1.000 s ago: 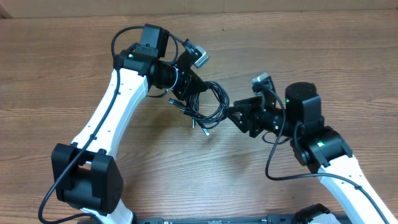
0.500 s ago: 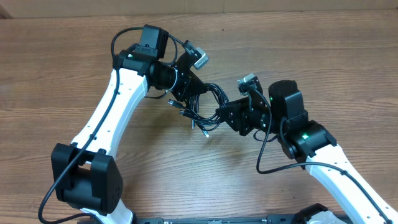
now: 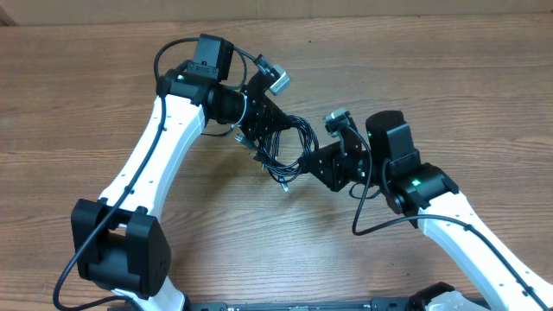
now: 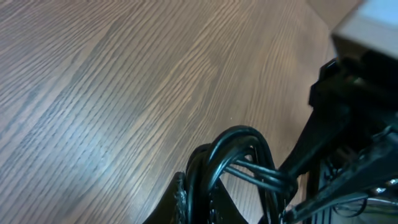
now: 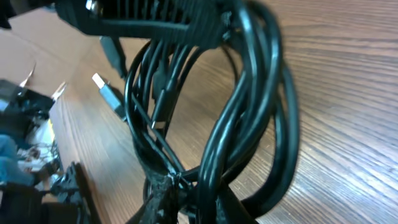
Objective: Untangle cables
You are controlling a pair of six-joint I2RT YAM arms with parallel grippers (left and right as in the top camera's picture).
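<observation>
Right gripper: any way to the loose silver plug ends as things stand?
Probably not yet. The right gripper is still closing on loops of the cables, so it is occupied. The plug ends hang close by with nothing between, but it would likely need to release first.

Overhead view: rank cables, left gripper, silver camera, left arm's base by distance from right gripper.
1. cables, held in the left gripper
2. left gripper, up-left
3. silver camera, farther up
4. left arm's base, bottom left
</observation>
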